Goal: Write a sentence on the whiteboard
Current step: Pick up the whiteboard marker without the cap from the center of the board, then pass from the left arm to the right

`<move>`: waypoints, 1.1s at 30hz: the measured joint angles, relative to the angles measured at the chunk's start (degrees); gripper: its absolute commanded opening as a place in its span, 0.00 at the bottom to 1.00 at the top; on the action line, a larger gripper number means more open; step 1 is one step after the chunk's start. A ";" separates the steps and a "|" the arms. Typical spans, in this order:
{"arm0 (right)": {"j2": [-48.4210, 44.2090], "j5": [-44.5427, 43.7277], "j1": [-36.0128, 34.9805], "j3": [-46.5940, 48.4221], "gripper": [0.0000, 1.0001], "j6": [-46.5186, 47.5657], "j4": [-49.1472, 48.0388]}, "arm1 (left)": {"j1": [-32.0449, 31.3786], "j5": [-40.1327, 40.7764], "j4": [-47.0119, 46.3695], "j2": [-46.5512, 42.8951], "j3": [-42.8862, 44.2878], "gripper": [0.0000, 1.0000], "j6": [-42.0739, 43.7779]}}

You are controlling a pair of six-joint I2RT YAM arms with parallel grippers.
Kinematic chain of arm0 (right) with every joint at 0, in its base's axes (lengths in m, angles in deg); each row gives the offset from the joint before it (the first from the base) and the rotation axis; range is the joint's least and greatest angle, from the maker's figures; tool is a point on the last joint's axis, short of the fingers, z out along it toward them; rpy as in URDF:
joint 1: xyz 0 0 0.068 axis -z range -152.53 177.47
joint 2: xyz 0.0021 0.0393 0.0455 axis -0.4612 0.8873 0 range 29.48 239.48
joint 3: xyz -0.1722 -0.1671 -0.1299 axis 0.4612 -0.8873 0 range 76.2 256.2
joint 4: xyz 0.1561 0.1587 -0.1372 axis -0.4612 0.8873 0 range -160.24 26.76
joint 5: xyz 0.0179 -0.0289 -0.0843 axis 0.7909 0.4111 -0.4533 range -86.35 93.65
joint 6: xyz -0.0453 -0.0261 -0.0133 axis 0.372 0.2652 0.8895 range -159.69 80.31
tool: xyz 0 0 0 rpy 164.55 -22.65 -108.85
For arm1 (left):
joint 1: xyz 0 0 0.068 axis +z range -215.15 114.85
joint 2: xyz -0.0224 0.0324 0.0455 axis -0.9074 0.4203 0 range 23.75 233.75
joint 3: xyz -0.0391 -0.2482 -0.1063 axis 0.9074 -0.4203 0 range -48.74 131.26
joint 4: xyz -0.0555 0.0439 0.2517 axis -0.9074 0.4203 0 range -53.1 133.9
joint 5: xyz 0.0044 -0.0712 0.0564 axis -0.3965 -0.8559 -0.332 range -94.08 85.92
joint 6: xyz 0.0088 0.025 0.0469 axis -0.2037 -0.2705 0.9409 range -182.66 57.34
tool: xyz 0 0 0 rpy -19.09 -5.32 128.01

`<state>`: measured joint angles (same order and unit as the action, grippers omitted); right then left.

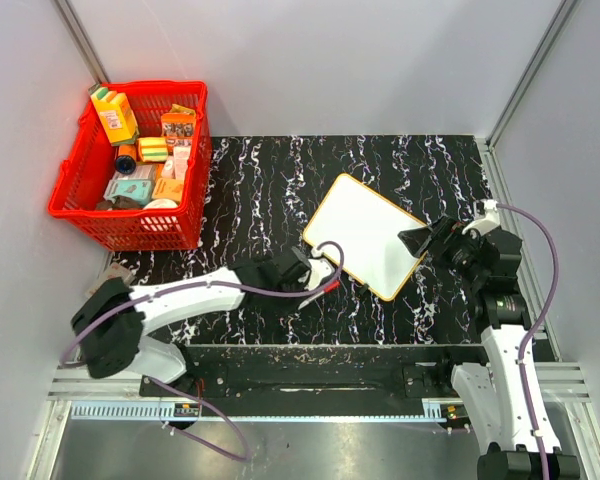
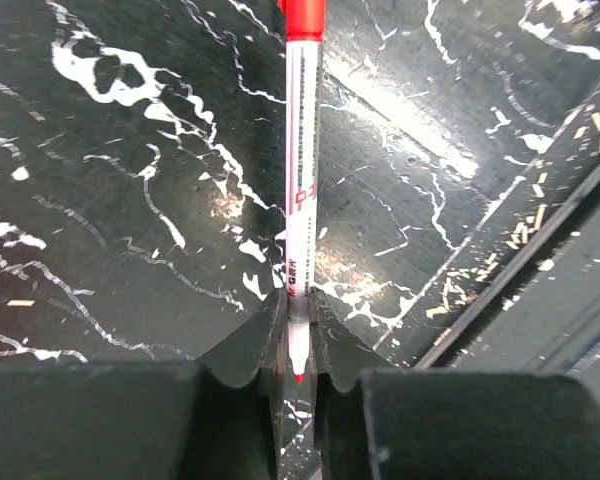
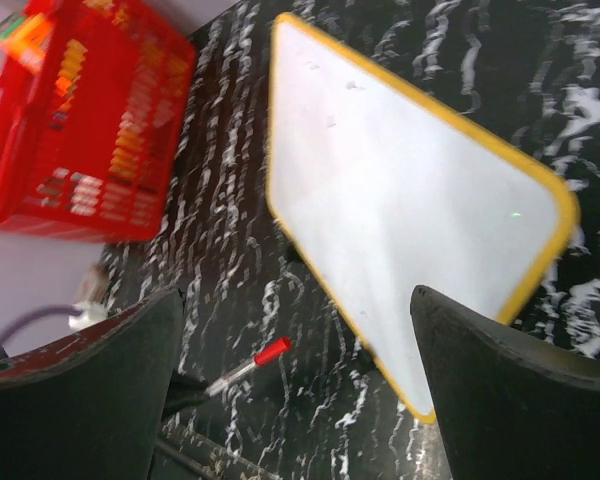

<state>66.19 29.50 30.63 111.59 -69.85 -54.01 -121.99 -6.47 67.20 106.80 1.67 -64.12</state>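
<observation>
White-shelled arms point(image 1: 195, 293), black joints, looping purple cables point(image 1: 555, 262).

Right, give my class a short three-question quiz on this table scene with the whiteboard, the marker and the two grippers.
1. True or false: the whiteboard already bears writing.
2. Which gripper holds the marker? A left, B right, C neither.
3. Fill in: the right gripper, near the whiteboard's edge, is ___.
Key: 1 false, it is blank. 2 A, the left gripper. 3 open.
</observation>
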 measured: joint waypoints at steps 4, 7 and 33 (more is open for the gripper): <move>1.03 8.35 0.00 -0.07 1.00 -1.33 -3.87 | 0.00 1.60 -0.85 -8.46 -1.01 0.00 -2.67; 1.29 14.47 0.00 -0.92 1.00 -2.95 -7.58 | 0.02 2.60 -2.19 -13.25 -1.05 0.00 -3.91; 14.23 15.19 -32.39 -3.10 0.87 -15.06 -34.23 | 1.05 -3.10 -10.67 -22.71 5.40 0.00 -6.14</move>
<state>80.41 44.69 -1.77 108.49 -84.90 -88.24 -120.94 -9.58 56.53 84.09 7.07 -70.26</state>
